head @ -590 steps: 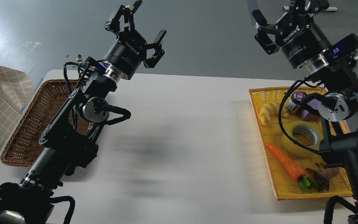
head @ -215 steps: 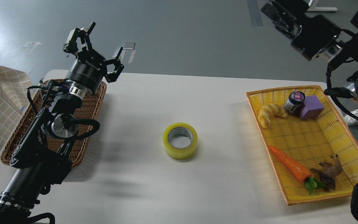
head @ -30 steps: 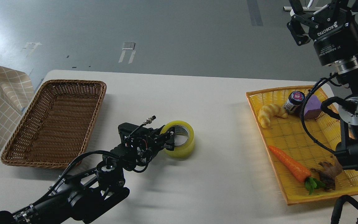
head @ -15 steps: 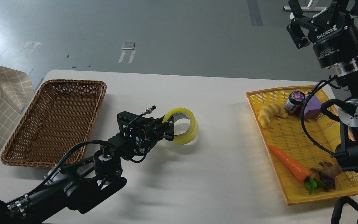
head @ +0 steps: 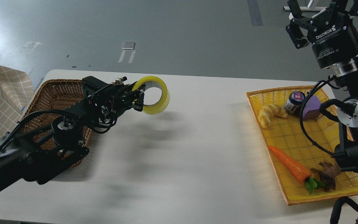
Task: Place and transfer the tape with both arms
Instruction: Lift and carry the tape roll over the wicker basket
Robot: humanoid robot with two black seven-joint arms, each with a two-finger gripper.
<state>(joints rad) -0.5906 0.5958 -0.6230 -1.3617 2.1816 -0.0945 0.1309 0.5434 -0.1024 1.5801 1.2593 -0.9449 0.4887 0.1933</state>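
brown basket (head: pixel 57 93), yellow tray (head: pixel 294 137) — carrot (head: pixel 286 163), croissant (head: pixel 269 113)

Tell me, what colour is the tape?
Yellow, see-through, with a greyish inside; the tape shows in the head view.

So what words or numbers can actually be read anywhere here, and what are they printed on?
"ROBOTIQ": white letters on the black body of the right gripper.
"2F Adaptive Gripper": small white print lower on that body, only partly legible.
Lid label of the small jar in the yellow tray: too small to read.
Tape and left gripper: no readable text.
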